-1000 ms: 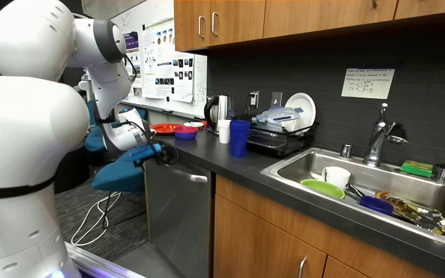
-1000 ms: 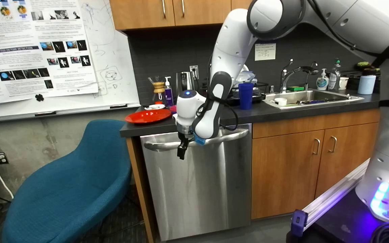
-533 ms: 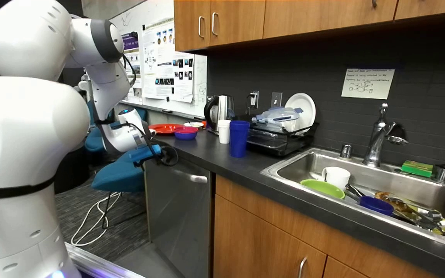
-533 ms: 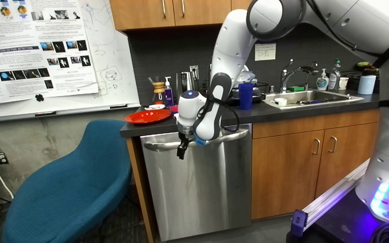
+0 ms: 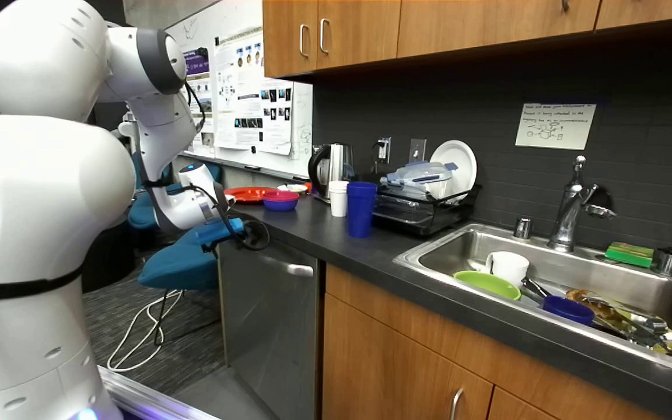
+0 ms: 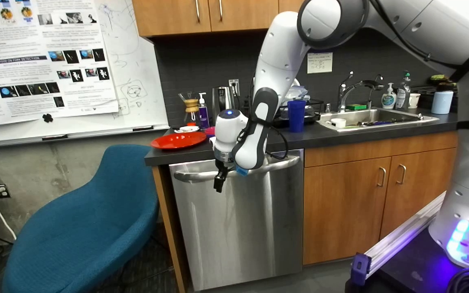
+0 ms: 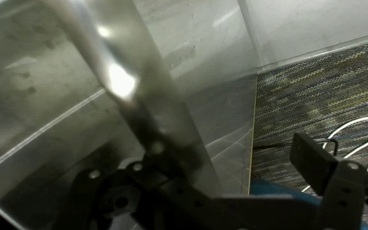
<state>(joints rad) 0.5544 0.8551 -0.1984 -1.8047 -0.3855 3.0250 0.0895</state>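
On your dark counter [image 5: 312, 226] you have, from its free end toward the sink [image 5: 590, 271], 1 red plate [image 6: 178, 140], 1 blue bowl [image 5: 280, 205], 1 kettle [image 5: 339, 169], stacked white cups [image 5: 338, 201], 1 blue cup [image 5: 361, 211] and 1 dish rack [image 5: 450, 217].

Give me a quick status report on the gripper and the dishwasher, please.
Gripper open, near the handle; contact unclear. Dishwasher door closed. Blue chair beside it, possibly in the way.

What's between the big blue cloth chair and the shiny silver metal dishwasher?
A narrow brown wooden panel and some dark floor show there in an exterior view.
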